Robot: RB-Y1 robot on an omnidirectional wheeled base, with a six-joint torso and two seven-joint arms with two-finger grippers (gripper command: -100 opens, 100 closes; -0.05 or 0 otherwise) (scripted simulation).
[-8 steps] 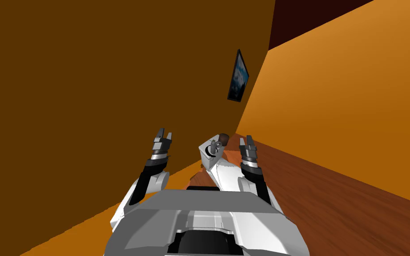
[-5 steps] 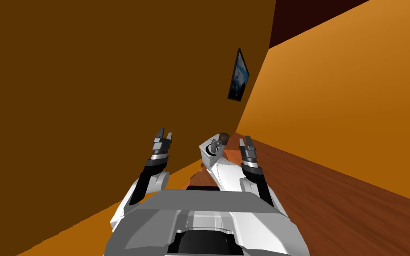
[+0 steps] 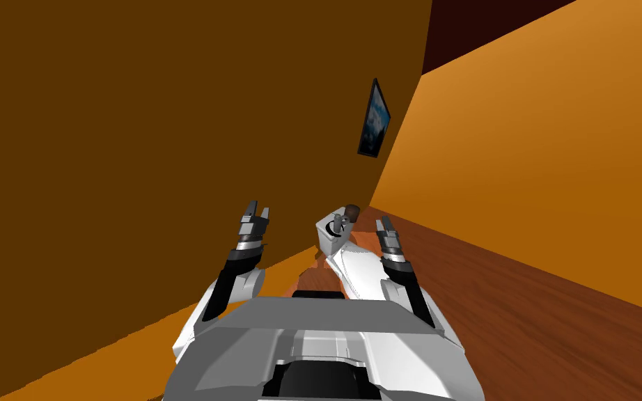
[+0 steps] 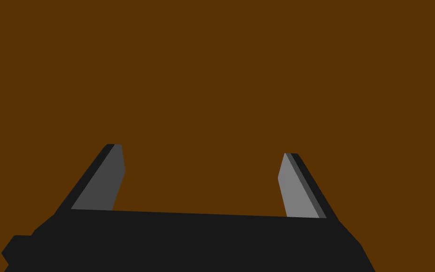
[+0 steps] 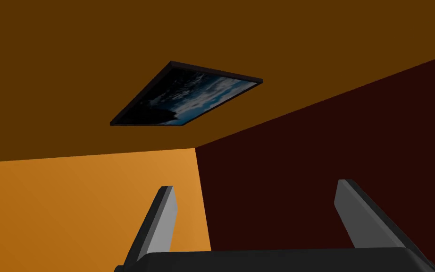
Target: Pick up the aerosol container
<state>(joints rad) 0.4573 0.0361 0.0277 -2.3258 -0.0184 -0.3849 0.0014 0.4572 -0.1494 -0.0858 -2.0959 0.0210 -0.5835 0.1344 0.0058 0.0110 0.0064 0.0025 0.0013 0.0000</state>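
My view has swung slightly: the grey can (image 3: 341,224) on the white tank (image 3: 326,241) now sits at 9 o'clock of my right gripper (image 3: 384,220), likely reachable. It and my left gripper (image 3: 257,207) both gape, empty.

The dark brown wall (image 3: 138,139) stands straight ahead of the left gripper (image 3: 255,211), whose spread fingers face its flat surface, so the way forward there is barred. Between the two arms a white boxy fixture (image 3: 326,242) blocks the middle, its top crowded by a small grey container (image 3: 341,224) and a dark round object (image 3: 351,211). The right gripper (image 3: 383,223), fingers apart, sits just beside that fixture; on its outer side wooden floor (image 3: 521,299) runs open to the orange wall (image 3: 556,139), well apart
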